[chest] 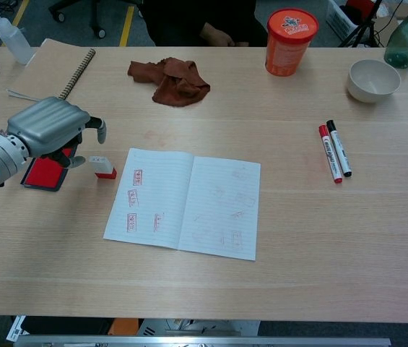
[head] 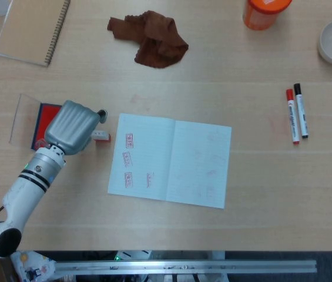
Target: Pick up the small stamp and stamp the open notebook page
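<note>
The small stamp (chest: 102, 167) is standing upright on the desk (chest: 297, 238), between ink pad (chest: 44, 172) and open notebook (chest: 183, 202). The left hand (chest: 50, 130) is hovering beside it, fingers (chest: 100, 129) released, grasping nothing. It looks light, rigid; pinching its white upper body seems best.

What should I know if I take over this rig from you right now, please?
Left hand: by the small stamp, fingers apart, holding nothing. Right hand: not in view.
The stamp stands on the table between the red ink pad and the open notebook, not yet lifted.
The notebook lies flat; its left page already bears several red stamp marks.
Left to do: grip the stamp, lift it, press it on the open page.
</note>
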{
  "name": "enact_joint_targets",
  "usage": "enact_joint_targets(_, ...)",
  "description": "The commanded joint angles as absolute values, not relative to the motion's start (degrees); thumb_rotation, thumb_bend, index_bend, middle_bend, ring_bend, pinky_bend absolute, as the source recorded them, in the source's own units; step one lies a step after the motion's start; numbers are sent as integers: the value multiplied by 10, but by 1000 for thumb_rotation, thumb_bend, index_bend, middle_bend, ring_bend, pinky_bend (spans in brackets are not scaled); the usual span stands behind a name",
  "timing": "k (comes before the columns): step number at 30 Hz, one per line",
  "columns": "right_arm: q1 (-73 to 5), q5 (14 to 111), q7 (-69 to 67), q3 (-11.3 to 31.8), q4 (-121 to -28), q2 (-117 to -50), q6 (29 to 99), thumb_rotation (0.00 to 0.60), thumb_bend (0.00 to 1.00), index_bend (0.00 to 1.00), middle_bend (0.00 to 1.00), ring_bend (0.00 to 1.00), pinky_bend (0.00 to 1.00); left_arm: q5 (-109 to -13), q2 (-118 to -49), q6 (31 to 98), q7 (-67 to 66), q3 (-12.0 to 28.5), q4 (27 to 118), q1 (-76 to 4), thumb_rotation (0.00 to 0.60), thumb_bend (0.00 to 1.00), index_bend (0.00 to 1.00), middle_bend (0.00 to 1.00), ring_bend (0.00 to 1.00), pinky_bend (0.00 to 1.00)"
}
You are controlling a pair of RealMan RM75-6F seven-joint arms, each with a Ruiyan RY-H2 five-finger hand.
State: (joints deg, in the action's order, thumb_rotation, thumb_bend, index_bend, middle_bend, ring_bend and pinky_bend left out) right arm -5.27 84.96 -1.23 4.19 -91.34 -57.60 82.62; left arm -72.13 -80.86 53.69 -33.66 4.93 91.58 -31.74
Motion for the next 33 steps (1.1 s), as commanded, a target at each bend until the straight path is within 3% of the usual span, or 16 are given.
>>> enact_joint_targets(1, -53, 849, -15, 41, -911, -577, 824, 600, 361, 445, 421, 284, 308, -694, -819, 540, -364, 44, 920, -321, 600, 246, 399, 1000, 1000, 1000)
enact_joint_targets(19, -53, 845, -33, 36, -888, -584, 815, 600, 362, 445, 421, 285, 308, -562, -876, 585, -440, 41, 912, -332, 600, 246, 399, 1000, 1000, 1000)
enact_joint_targets(33, -50, 841, -49, 34, -870, -589, 811, 600, 362, 445, 421, 285, 308, -527, -905, 607, -454, 34, 905, -343, 600, 246, 411, 1000, 1000, 1000)
